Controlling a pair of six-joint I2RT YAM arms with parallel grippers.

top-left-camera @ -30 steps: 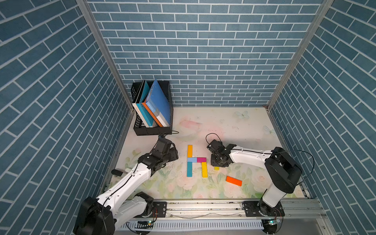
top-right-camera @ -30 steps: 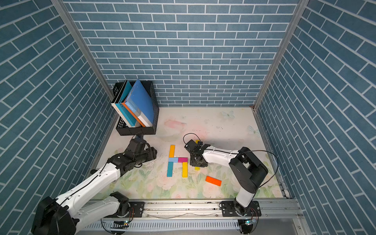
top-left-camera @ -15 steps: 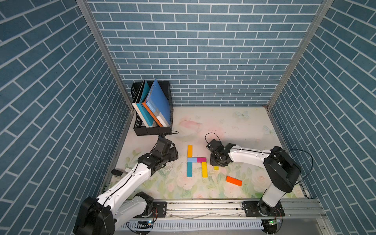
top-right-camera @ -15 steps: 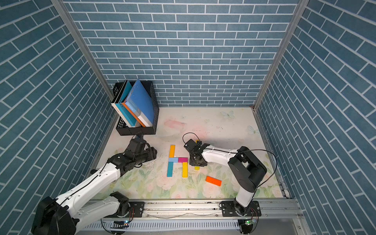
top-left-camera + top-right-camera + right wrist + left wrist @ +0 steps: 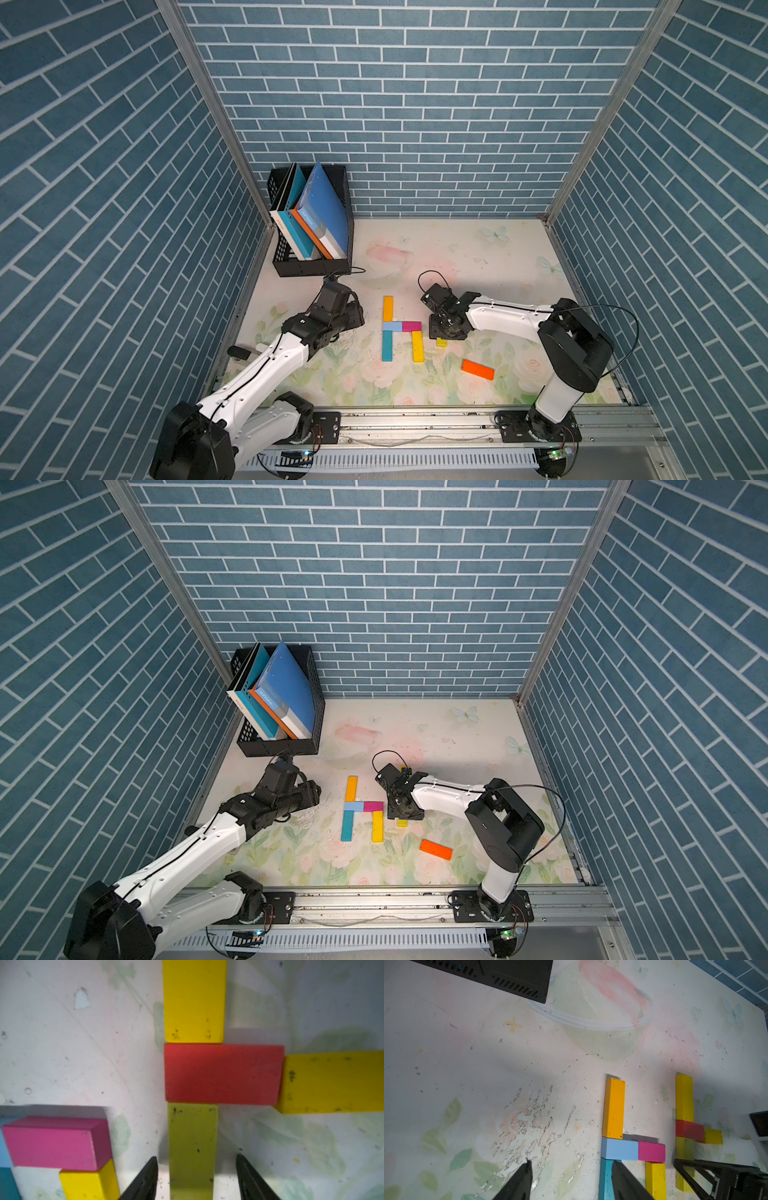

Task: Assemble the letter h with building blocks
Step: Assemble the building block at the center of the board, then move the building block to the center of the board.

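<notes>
Floral table (image 5: 478, 249): left fingers (image 5: 523, 1182) spread and empty at 9 o'clock of the centre blocks (image 5: 392, 328). Right fingers (image 5: 147, 1178) released, straddling a yellow block (image 5: 192, 1142) at 3 o'clock. Probably light, rigid, smooth; pinch long sides.

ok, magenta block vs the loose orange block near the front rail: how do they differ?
Length: the magenta block is short, the loose orange block long.
Pose: magenta sits square in the letter, orange lies skewed.
Contact: magenta butts the light blue block and a yellow block; orange touches nothing.
Both lie flat on the table.
</notes>
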